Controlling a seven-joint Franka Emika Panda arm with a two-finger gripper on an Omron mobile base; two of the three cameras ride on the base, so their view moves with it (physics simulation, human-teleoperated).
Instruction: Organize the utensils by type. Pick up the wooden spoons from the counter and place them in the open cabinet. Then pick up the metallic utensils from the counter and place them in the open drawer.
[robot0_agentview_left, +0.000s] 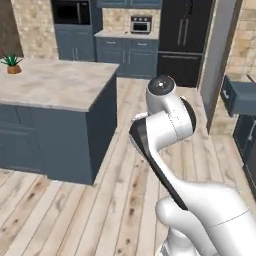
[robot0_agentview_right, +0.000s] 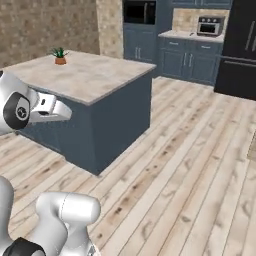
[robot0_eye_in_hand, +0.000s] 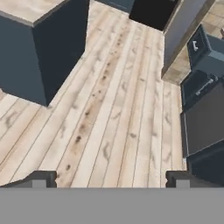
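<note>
Fingers (robot0_eye_in_hand: 43, 178) wide apart over plank floor (robot0_eye_in_hand: 109, 109); island corner (robot0_eye_in_hand: 39, 52) left, open drawer (robot0_eye_in_hand: 205, 50) right.

Open drawer (robot0_agentview_left: 240, 97) cut off at right edge.

An island (robot0_agentview_left: 55, 85) stands to my left, with a potted plant (robot0_agentview_left: 12, 63) on its far left corner. Behind it, against the far wall, runs the bench (robot0_agentview_left: 125, 35) with a toaster oven (robot0_agentview_left: 141, 24) on top. A fridge (robot0_agentview_left: 186, 35) stands right of the bench. An open drawer (robot0_agentview_left: 239, 95) juts out at my right. My tool (robot0_eye_in_hand: 111, 178) hangs over the floor (robot0_eye_in_hand: 109, 109) between island and drawer.
</note>
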